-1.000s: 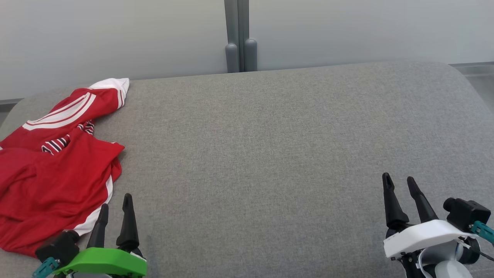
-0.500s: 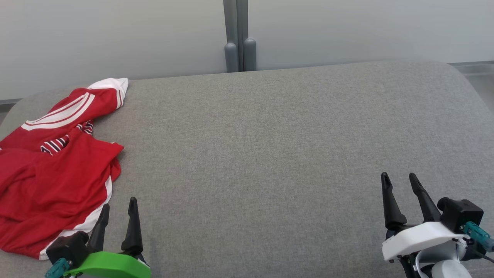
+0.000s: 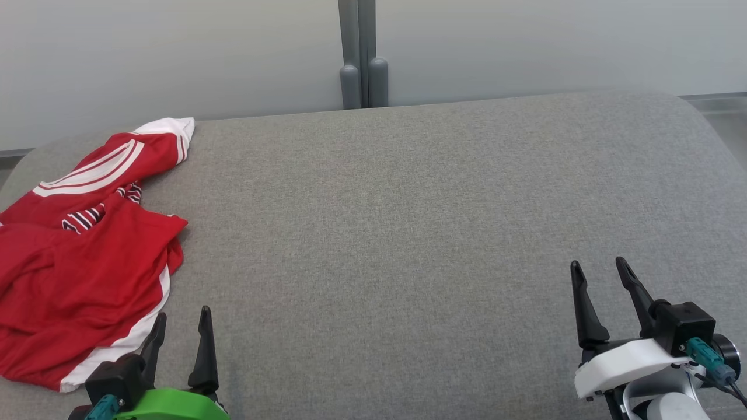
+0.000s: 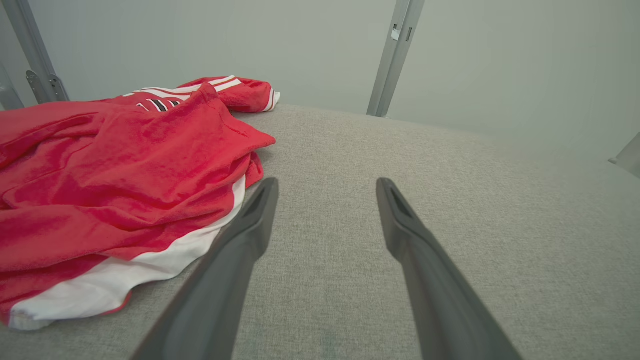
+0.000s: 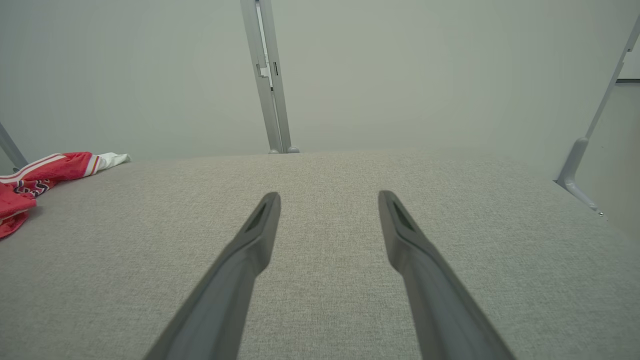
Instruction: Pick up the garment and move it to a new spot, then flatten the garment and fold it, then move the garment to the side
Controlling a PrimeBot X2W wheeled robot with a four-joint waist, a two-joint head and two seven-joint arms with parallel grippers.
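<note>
**Red garment at left of tabletop; both jaws spread and empty**

Red garment (image 3: 87, 256), trimmed in white with a striped collar, lies crumpled on the left part of the grey fabric tabletop (image 3: 379, 233). One sleeve with white stripes reaches toward the far edge. A white hem band runs along the near right side of the heap.

Left gripper (image 3: 182, 315) sits at the near left, just beside the white hem band. Its jaws stand apart and hold nothing. In the left wrist view one finger overlaps the hem band; whether they touch cannot be told.

Right gripper (image 3: 598, 263) sits at the near right, well apart from the garment, over bare fabric. Its jaws stand apart and hold nothing.

A grey post (image 3: 363, 52) stands behind the far edge at mid-width, against a pale wall (image 3: 175, 58).
</note>
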